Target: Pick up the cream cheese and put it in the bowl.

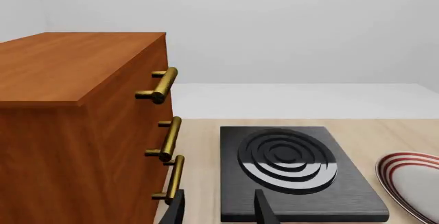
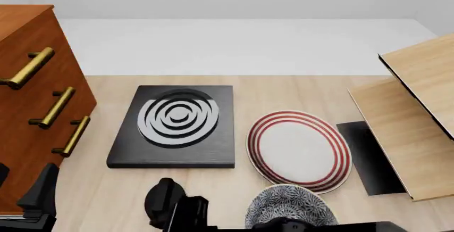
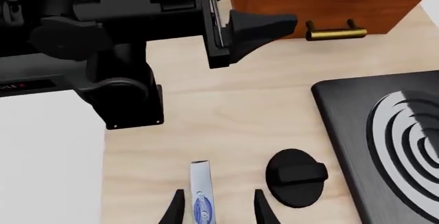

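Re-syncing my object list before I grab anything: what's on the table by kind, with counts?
Cream cheese: 1
Bowl: 1
Plate: 1
Stove burner slab: 1
Black knob: 1
Wooden drawer cabinet: 1
Light wooden rack: 1
Total: 7

The cream cheese (image 3: 203, 196) carries blue and white print on its face in the right wrist view, but the letters are too small and blurred to read. A small white mark sits on the left arm's (image 3: 41, 75) black housing near that picture's edge, also unreadable. No other text, number or sign can be read in any view
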`<act>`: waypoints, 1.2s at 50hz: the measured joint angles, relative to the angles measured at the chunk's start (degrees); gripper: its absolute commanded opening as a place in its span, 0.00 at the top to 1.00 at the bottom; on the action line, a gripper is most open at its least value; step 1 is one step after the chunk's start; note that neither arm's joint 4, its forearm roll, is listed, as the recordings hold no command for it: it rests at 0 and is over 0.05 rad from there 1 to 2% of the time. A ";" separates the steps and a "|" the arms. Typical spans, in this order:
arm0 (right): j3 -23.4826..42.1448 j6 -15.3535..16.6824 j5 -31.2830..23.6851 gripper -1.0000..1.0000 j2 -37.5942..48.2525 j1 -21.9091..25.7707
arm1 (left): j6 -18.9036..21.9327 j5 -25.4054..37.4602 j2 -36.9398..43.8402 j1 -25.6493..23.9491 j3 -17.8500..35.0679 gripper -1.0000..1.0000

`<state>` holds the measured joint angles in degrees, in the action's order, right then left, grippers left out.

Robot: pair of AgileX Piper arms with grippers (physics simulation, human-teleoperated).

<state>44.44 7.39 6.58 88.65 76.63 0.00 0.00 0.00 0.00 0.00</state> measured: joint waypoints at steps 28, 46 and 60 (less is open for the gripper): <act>3.99 -2.19 3.49 0.00 11.00 2.38 | 0.00 0.00 0.00 0.00 0.00 0.00; 4.36 -4.14 6.46 0.00 15.98 2.68 | 0.00 0.00 0.00 0.00 0.00 0.00; 4.51 -5.31 8.08 0.00 18.62 3.09 | 0.00 0.00 0.00 0.00 0.00 0.00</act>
<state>48.95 2.08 14.66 107.26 79.72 0.00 0.00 0.00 0.00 0.00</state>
